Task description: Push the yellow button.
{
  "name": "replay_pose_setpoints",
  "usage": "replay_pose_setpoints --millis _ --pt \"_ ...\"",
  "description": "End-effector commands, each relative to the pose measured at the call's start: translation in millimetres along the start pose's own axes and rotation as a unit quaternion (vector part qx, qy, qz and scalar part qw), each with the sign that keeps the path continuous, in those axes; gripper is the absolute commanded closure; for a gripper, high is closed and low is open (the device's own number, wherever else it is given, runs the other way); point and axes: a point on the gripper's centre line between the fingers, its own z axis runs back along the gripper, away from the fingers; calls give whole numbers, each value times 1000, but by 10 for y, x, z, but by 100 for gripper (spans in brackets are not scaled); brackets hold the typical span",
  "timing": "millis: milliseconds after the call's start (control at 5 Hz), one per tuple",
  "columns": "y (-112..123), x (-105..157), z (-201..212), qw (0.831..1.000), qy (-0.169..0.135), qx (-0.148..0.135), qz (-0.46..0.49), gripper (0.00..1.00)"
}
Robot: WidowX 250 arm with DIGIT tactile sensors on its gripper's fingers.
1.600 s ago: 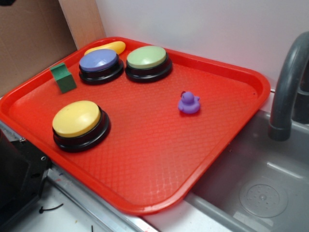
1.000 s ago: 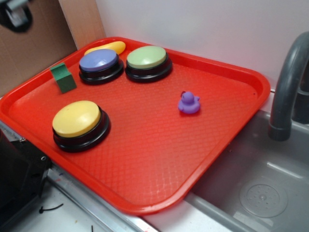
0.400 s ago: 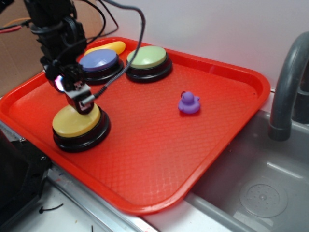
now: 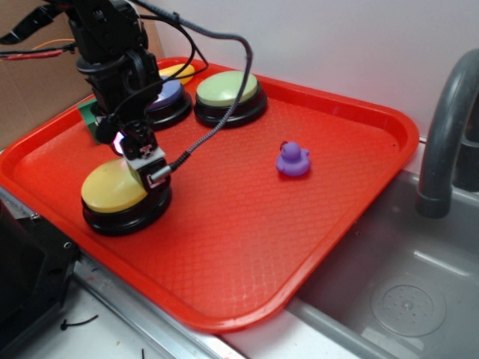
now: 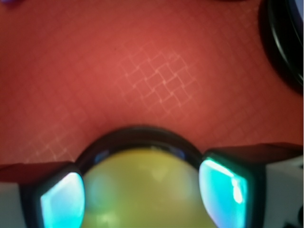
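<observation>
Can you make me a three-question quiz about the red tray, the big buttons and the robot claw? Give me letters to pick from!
1. Where is the claw?
A. over the yellow button
B. over the purple duck
C. in the sink

2. How many big round buttons are on the red tray?
A. one
B. three
C. five

3. How do the claw's fingers stand?
A. apart, one at each side of the yellow cap
B. pinched on the duck
C. holding the green block

Answers:
1. A, the claw sits right above the yellow button, far from the purple duck.
2. B, there is a yellow one, a blue button and a green button.
3. A, the wrist view shows the cap between two spread fingers.
</observation>
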Motion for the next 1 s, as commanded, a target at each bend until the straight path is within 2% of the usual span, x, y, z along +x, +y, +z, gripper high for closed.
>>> replay_pose_setpoints --millis 0,200,400,600,800 --pt "-6 -53 517 999 -20 25 5 0" --pt "45 -108 570 999 -32 6 9 0" --pt "66 -117 664 999 -32 5 11 0" --pt "72 -89 760 1000 -20 -3 10 0" --pt "57 -29 835 1000 -10 5 4 0"
